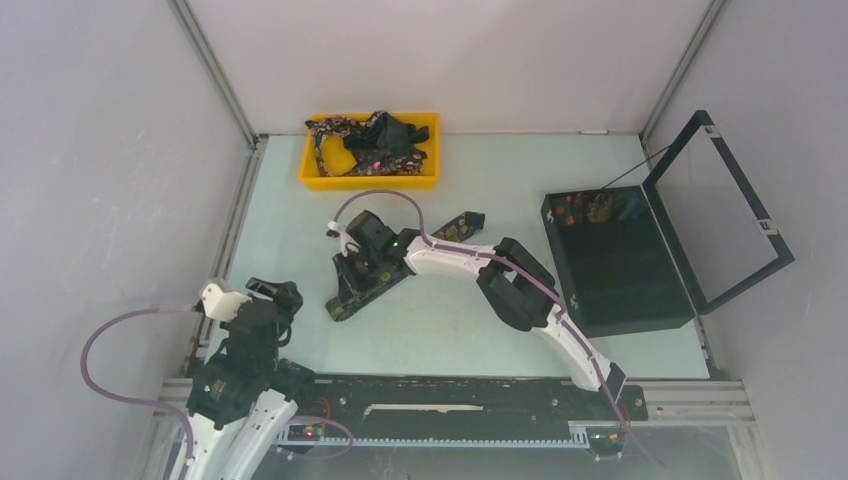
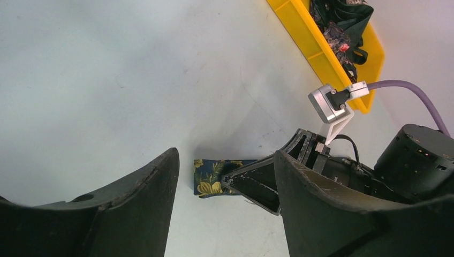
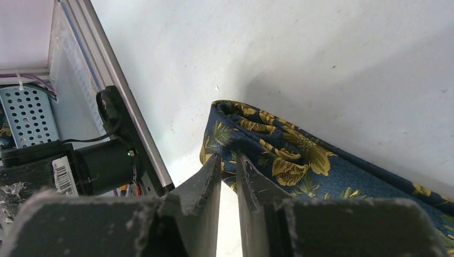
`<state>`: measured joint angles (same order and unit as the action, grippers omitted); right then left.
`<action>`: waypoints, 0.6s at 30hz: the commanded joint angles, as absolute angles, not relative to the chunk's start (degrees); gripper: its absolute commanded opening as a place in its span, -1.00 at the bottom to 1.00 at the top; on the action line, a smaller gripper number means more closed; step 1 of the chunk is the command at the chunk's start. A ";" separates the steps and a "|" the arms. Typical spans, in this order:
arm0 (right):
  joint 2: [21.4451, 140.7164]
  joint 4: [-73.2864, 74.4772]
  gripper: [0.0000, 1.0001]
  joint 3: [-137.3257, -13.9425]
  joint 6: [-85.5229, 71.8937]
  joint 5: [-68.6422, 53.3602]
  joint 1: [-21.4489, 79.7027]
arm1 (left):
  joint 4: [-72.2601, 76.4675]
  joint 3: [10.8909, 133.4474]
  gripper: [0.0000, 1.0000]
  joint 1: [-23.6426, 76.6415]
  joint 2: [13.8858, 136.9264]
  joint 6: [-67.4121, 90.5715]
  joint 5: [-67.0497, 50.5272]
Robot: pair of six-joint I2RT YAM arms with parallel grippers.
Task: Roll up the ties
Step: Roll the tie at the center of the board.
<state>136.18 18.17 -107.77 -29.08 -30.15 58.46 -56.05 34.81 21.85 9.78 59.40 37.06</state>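
The right gripper (image 3: 228,158) has its jaws pressed almost together on the folded end of a narrow navy fabric necktie (image 3: 292,155) with yellow flowers, seemingly pinching its edge. The necktie lies diagonally on the pale table (image 1: 300,200). The left gripper (image 2: 225,155) hangs spread near that end, holding nothing. More patterned ties (image 1: 385,135) fill a yellow plastic tray (image 1: 370,181) at the far edge.
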 commanded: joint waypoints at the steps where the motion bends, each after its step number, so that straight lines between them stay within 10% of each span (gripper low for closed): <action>1: 133.70 14.46 -0.60 -104.99 -29.17 -30.15 57.44 | -53.90 34.58 0.40 22.06 10.99 58.46 37.09; 18: 126.81 14.02 -0.60 -100.52 -27.59 -28.82 56.06 | -43.98 27.14 0.43 22.06 24.10 55.14 25.75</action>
